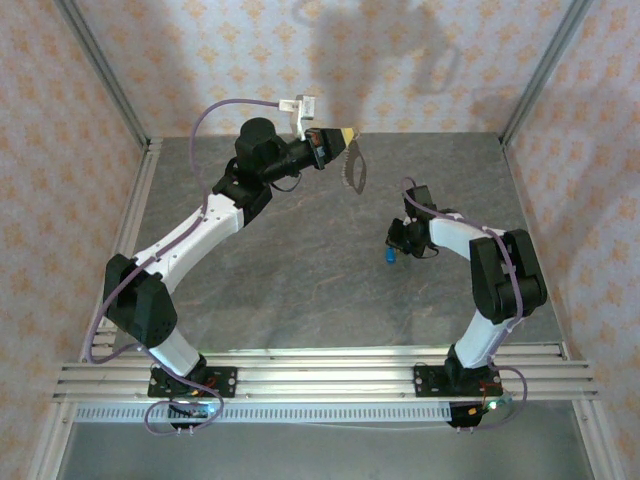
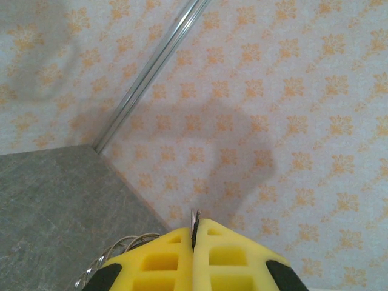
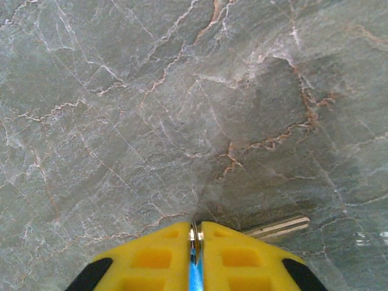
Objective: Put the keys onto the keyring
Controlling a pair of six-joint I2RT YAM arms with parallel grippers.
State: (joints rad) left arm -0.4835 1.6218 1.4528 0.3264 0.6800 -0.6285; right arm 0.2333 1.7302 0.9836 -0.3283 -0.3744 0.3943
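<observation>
My left gripper is raised near the back wall and shut on the keyring, a thin loop with a coiled edge that hangs below it. In the left wrist view the yellow fingers pinch the ring's metal edge, and its coils show at lower left. My right gripper is low over the table, right of centre, shut on the blue-headed key. The blue head sits edge-on between its pads. A metal shaft pokes out to the right; whether it is the same key's I cannot tell.
Grey marbled tabletop is enclosed by patterned walls at the back and sides. Aluminium posts stand in the back corners, and rails run along the near edge. The two grippers are well over a hand's width apart.
</observation>
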